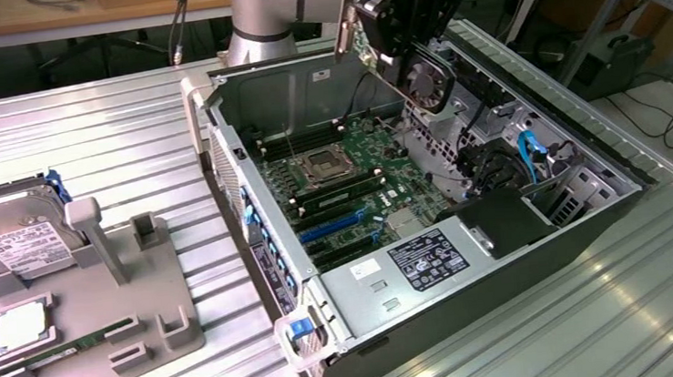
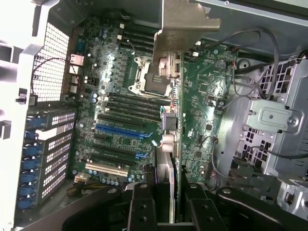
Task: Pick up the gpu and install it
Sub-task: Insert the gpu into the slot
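Exterior view: claw (image 1: 408, 52) pinched gpu (image 1: 429, 84), card hung directly under claw, high over open case (image 1: 226, 152), well clear of motherboard (image 1: 347, 165). Fan face turned toward exterior camera, bracket (image 1: 345, 32) at end toward exterior view's left. Blue slots (image 1: 333, 227) lay below card and off toward case rear, well apart from it. Wrist view: claw (image 2: 168, 195) clamped either side of gpu (image 2: 166, 166), card seen edge-on, bracket (image 2: 185, 24) at far end. Long axis looked crosswise to blue slots (image 2: 120, 131), not along them; judged not lined up for seating.
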Controlling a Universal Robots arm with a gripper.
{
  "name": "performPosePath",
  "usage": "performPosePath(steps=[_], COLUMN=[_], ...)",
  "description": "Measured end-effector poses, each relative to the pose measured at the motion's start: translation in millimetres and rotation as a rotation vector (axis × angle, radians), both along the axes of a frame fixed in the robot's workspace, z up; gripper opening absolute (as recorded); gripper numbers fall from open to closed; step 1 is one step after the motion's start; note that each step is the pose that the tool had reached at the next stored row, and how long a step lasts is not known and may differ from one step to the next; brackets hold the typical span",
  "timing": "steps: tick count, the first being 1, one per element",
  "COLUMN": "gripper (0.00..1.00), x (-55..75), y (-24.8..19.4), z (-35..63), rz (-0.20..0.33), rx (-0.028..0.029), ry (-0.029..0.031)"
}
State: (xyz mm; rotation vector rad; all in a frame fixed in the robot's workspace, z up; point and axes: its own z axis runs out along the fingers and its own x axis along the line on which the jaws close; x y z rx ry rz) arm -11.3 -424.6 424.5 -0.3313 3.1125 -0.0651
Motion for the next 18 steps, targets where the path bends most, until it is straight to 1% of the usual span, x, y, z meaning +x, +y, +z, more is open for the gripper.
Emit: performPosePath(steps=[18], gripper=[0.28], x=[0.0], y=[0.0], z=[0.0], rz=[0.100], rx=[-0.0001], ry=[0.0000])
